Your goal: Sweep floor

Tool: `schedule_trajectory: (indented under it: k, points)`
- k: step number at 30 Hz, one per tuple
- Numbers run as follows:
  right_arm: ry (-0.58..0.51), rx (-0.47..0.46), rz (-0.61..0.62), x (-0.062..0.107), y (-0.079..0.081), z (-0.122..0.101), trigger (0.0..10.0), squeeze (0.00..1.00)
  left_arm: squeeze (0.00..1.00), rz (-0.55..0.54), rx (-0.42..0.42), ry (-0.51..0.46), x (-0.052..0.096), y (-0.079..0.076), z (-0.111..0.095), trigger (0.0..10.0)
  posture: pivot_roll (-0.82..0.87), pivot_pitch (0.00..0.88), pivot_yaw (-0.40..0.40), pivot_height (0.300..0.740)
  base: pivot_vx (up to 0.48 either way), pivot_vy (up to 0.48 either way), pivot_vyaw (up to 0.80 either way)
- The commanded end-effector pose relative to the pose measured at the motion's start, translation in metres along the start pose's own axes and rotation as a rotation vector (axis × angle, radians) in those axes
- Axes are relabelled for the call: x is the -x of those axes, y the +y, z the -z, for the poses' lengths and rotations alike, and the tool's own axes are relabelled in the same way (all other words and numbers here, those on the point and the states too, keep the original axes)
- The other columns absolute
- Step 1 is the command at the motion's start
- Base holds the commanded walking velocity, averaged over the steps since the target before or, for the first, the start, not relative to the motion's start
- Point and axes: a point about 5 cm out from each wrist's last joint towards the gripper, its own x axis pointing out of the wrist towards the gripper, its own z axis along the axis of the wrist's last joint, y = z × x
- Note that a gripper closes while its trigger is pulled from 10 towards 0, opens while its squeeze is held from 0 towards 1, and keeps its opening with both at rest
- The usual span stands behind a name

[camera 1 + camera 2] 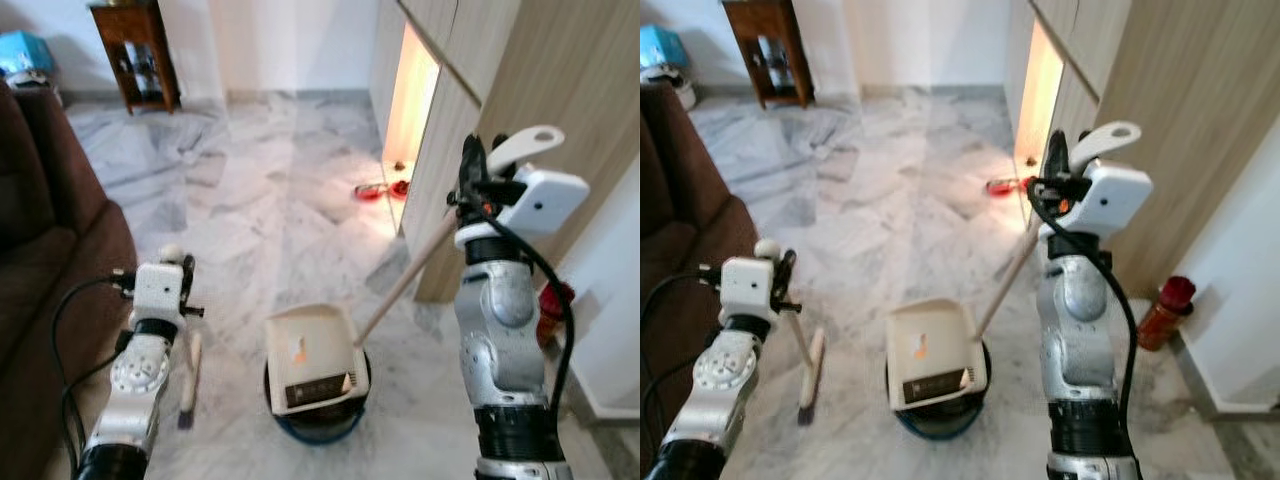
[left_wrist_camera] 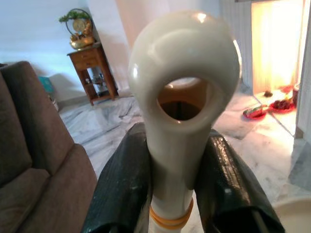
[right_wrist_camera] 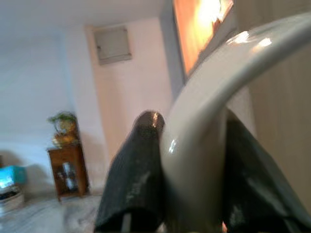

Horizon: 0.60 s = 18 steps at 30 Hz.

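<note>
Both tools held: left gripper [image 2: 177, 194] clamps broom handle [image 2: 182, 97], right gripper [image 3: 192, 194] clamps dustpan handle [image 3: 214, 121]; dustpan [image 1: 310, 355] sits over a blue bin [image 1: 320, 425]; next, likely sweep debris toward it.

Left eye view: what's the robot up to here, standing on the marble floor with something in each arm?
The robot is set up for sweeping. Its left gripper is shut on the cream loop-ended handle of a long-handled floor broom, whose brush end hangs near the grey marble floor. Its right gripper is shut on the long cream handle of a cream dustpan, which rests over a round dark blue bin. A brown sofa stands to the robot's left.
</note>
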Motion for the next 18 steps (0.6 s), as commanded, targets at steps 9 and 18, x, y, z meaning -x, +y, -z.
schedule_trajectory:
  k: [9,18]
  points:
    - [-0.094,-0.028,0.024,-0.005,-0.0021,-0.0184,10.0,0.0,0.0,0.0,-0.006,-0.074,-0.0072,-0.0021,-0.0155,10.0,0.01,0.0,0.026,0.74,0.425,0.0,0.0]
    - [-0.107,-0.03,-0.046,-0.0018,0.0057,-0.0209,10.0,0.0,0.0,0.0,0.003,-0.084,-0.0069,-0.0035,-0.0159,10.0,0.01,0.0,0.024,0.74,0.141,0.0,0.0]
